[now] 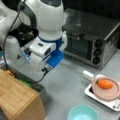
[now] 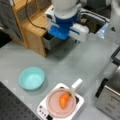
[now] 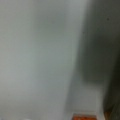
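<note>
The grey table (image 1: 72,82) carries everything; at a front view's top right stands the toaster oven (image 1: 92,37), its knobs showing there, while only its corner shows in a front view (image 2: 110,100). The white arm (image 1: 50,20) leans over the wooden cabinet (image 2: 32,27); the gripper (image 2: 101,32) juts sideways from the blue wrist piece, well above the table, holding nothing that I can see; whether the claw stands wide or narrow I cannot tell.

Nearest below it is the grey drawer (image 2: 51,41), which seems pulled out of the cabinet's lower front, at a front view's top, left of middle; in a front view it is a dark edge (image 1: 40,88) beside the wood. I judge it stiff and light, sliding rather than lifting, smooth-faced and so slippery; the top lip of its front is the likeliest hold.

Well apart lie the small white stove (image 2: 78,100), the pink pan (image 2: 53,105) on it, the teal bowl (image 2: 31,78) and the carrot (image 2: 63,100) in the pan.

Only a front view looks down into the drawer's mouth; the wrist view gives just blurred grey surface, a dark band at its right and an orange scrap (image 3: 83,117) at its bottom edge.
</note>
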Robot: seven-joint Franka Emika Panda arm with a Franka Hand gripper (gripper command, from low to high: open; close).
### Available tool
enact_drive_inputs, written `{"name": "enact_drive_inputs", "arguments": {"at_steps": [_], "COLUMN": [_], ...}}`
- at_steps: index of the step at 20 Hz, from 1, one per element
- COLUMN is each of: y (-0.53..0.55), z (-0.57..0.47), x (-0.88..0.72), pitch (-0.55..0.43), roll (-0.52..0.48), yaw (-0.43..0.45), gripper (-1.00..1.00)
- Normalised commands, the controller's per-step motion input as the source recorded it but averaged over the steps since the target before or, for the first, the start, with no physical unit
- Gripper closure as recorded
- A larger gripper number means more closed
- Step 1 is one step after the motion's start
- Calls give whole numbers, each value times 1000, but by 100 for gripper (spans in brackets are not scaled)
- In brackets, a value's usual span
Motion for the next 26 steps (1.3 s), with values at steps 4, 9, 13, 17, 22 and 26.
{"name": "enact_drive_inputs", "arguments": {"at_steps": [4,9,13,17,22,26], "y": [-332,-260,-154,-92,-26,-43], "z": [-29,-26,-31,-63,-249,-265], "x": [-284,-167,-226,-351,-485,-438], "pitch": [-189,-143,-137,-126,-144,-193], "roll": [40,-12,-89,-104,-122,-137], "yaw": [163,116,39,-9,-80,-26], "gripper": [-100,-100,-100,-100,-100,-100]}}
